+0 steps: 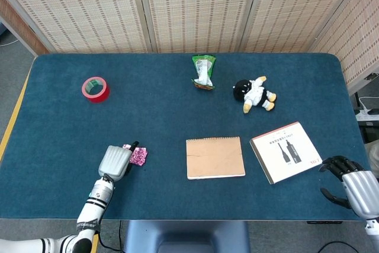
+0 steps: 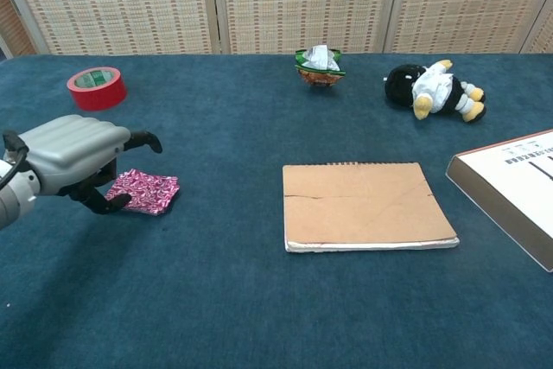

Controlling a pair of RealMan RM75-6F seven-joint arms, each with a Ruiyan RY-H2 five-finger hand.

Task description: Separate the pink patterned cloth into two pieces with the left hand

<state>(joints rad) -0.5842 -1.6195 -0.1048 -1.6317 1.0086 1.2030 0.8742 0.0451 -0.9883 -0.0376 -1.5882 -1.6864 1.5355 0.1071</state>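
The left hand [image 2: 73, 157] hovers over the pink patterned cloth [image 2: 145, 190], fingers apart and holding nothing, apparently poised to pinch its top layer.

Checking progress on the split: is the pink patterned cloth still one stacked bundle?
Yes: the pink patterned cloth lies as one compact stack under the left hand.

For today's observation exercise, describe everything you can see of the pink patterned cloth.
The pink patterned cloth is a small folded square of thin fabric, pink with white markings. It lies flat on the blue table, near its left front. The left hand hangs over its left edge, fingertips at it; actual contact cannot be told.
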